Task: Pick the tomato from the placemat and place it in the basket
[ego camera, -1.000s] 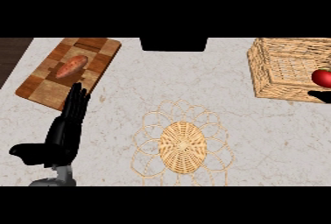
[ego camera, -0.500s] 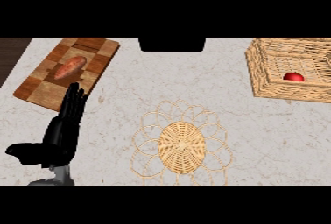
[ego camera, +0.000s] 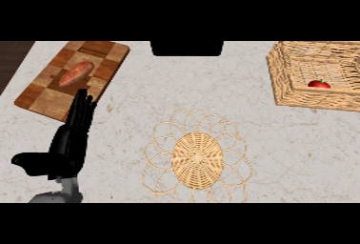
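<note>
At far left the left robot hand (ego camera: 70, 143) rests open, fingers straight, beside a cutting board (ego camera: 42, 97) carrying a sweet potato (ego camera: 75, 73). Mid-table (ego camera: 141, 95) lies the placemat (ego camera: 198, 158). The tomato (ego camera: 319, 84) sits inside the basket (ego camera: 288, 76).

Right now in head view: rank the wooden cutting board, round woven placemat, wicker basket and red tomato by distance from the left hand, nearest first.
1. Wooden cutting board, upper left; the left hand has its fingertips overlapping the board's edge.
2. Round woven placemat, centre, to the hand's right.
3. Wicker basket, upper right.
4. Red tomato, inside the basket, beyond its near wall.
</note>
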Tool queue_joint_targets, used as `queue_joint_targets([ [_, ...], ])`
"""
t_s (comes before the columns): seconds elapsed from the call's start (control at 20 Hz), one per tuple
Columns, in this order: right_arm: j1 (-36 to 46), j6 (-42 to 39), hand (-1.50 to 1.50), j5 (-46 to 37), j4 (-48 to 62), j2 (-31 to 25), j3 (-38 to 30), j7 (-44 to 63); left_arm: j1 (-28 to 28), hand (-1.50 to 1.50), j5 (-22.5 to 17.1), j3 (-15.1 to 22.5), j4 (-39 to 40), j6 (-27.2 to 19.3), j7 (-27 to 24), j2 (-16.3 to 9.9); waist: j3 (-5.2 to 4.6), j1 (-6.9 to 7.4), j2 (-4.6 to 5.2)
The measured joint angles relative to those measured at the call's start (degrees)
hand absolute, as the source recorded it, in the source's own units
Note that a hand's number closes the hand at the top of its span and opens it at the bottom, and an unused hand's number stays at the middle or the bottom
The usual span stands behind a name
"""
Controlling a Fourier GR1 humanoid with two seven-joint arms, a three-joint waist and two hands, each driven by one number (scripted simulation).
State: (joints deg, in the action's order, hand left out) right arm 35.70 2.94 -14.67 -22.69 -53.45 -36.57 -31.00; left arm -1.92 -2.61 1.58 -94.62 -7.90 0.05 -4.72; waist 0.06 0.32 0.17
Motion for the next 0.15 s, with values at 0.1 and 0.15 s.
queue_joint_targets([
  [0.1,-0.99,-3.62,-1.5,1.57,1.32,-2.0,-1.18,-1.66,-1.02,0.0,-0.14,-0.3,-0.13,0.04,0.68,-0.15,0.01,0.04,0.03],
  [0.15,-1.59,-5.41,-1.5,2.4,1.71,-2.96,-1.75,-2.21,-0.57,0.0,-0.44,-0.41,-0.5,0.28,0.69,-0.17,0.02,0.04,0.01],
])
